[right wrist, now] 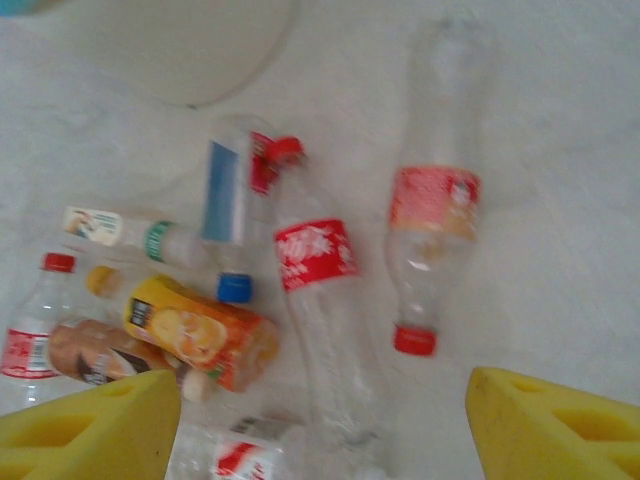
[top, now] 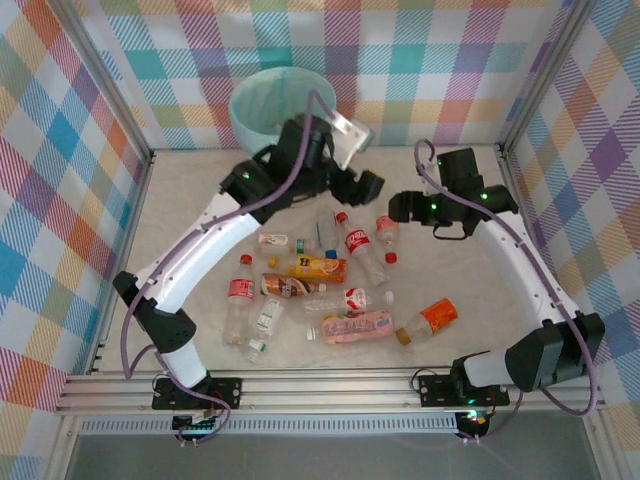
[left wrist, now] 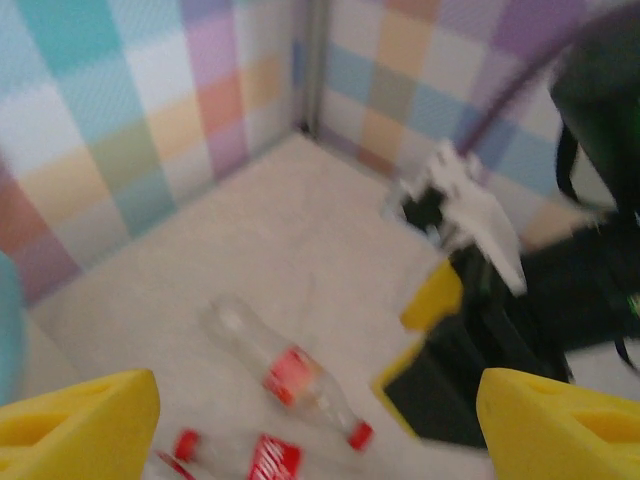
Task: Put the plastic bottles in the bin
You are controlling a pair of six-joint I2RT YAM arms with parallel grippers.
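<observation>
Where the plastic bottles (top: 318, 268) lie: scattered on tabletop (top: 180, 190), frame centre
bin (top: 245, 110): upper centre, behind left arm
left fingers (left wrist: 80, 425): wide, empty
right fingers (right wrist: 90, 425): wide apart, above bottles, empty

Plastic bottles (top: 318, 268) lying scattered, table (top: 470, 258) ctr; bin (top: 247, 118) upright behind, teal-lined

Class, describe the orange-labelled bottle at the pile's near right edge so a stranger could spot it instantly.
Find the pale table with bottles strewn across its middle. Look at the heap's near right end, just right of the pink bottle. The orange-labelled bottle lies slanted there, slightly apart from the rest.
</observation>
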